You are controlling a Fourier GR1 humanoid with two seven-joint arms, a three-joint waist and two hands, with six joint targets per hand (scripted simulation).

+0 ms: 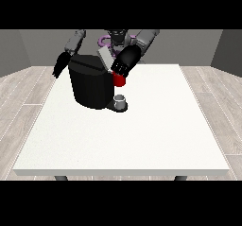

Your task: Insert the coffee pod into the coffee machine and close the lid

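Note:
The black coffee machine (90,85) stands on the left half of the white table (142,140). Its grey lid (105,57) is tilted up at the top. The hand at the view's right (124,64) hovers just beside the lid, right above a red thing at the machine (119,80). A small grey thing (121,100) sits on the machine's base below it; I cannot tell it for the pod. The hand at the view's left (60,65) hangs by the table's far left corner, behind the machine, with its fingers straight and holding nothing.
The robot's torso (116,38) is behind the machine at the table's far edge. White tabletop stretches in front of the machine and to its right. Wooden floor surrounds the table.

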